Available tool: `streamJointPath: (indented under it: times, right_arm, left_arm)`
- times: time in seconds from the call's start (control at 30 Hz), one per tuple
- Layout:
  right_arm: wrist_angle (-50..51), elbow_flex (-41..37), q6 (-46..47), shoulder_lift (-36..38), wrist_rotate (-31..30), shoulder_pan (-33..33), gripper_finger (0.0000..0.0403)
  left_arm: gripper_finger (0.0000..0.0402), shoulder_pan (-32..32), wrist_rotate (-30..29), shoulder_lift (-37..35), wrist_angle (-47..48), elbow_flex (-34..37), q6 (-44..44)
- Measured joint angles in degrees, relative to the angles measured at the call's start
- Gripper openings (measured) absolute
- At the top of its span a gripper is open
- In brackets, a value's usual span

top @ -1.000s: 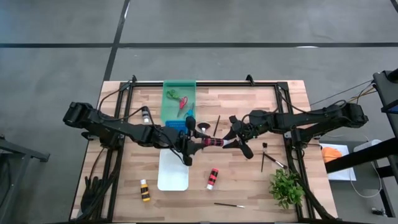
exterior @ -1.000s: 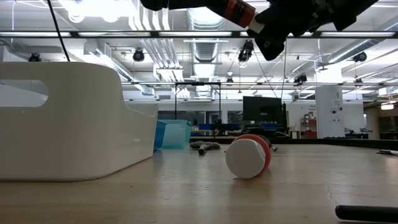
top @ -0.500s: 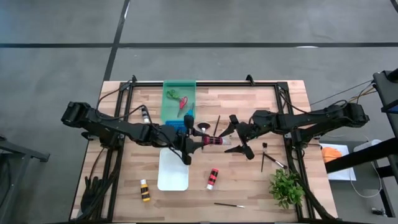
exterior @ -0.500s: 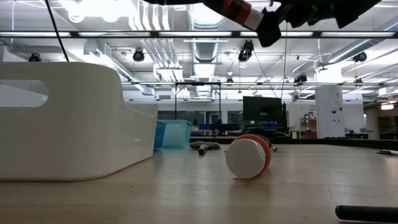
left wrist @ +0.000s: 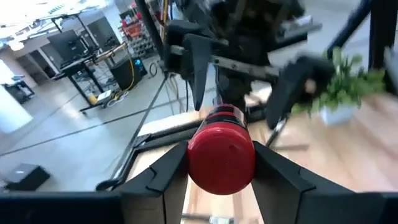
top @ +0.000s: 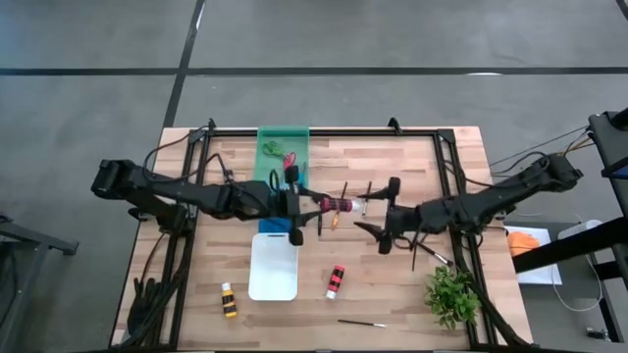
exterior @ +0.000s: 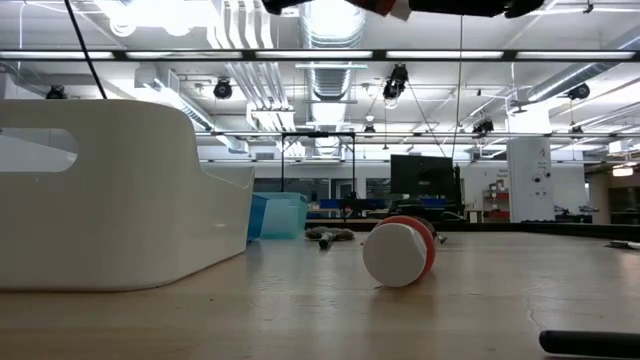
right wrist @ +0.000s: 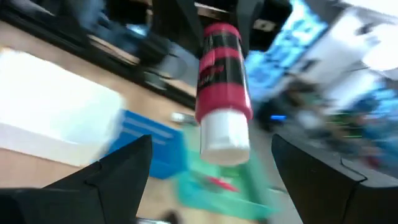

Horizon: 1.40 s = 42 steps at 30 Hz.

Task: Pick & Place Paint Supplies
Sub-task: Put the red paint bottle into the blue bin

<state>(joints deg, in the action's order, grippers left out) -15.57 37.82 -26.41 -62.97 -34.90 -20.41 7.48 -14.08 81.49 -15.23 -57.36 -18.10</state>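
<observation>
My left gripper (top: 316,206) is shut on a red paint bottle (top: 339,204) and holds it level above the table's middle. The bottle's white cap (right wrist: 225,137) points toward the table's right. My right gripper (top: 381,208) stands open just beyond the cap, one finger on either side of it and touching nothing. On the table lie another red-banded bottle (top: 336,281), a yellow-banded bottle (top: 229,299) and a thin brush (top: 361,323), each on its side. Scissors (top: 280,157) rest in the green tray (top: 265,176). My left gripper pinches the bottle's base end (left wrist: 221,163), opposite the cap, between its two fingers. The fingers come level from the table's left and lie along the bottle. The bottle sticks out past them toward the right, level and lifted clear of the table.
A white tray (top: 274,270) lies below the left gripper, with a blue tray (top: 278,224) at its far end. A leafy plant (top: 451,294) stands at the near right, and brushes (top: 424,253) lie beside it. A small dark bottle (top: 228,179) lies at the far left.
My right gripper has opened, let go of the bottle's cap end and risen a little. My left gripper has risen with the red bottle, which stays level.
</observation>
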Motion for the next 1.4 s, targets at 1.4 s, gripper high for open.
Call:
streamJointPath:
  times: [1.4]
  right_arm:
    - [-20.7, 0.5, -26.6, -3.8, -8.5, -9.3, 0.017]
  left_arm:
    - [0.0162, -7.9, 23.4, 0.1, -9.7, 0.5, 19.4]
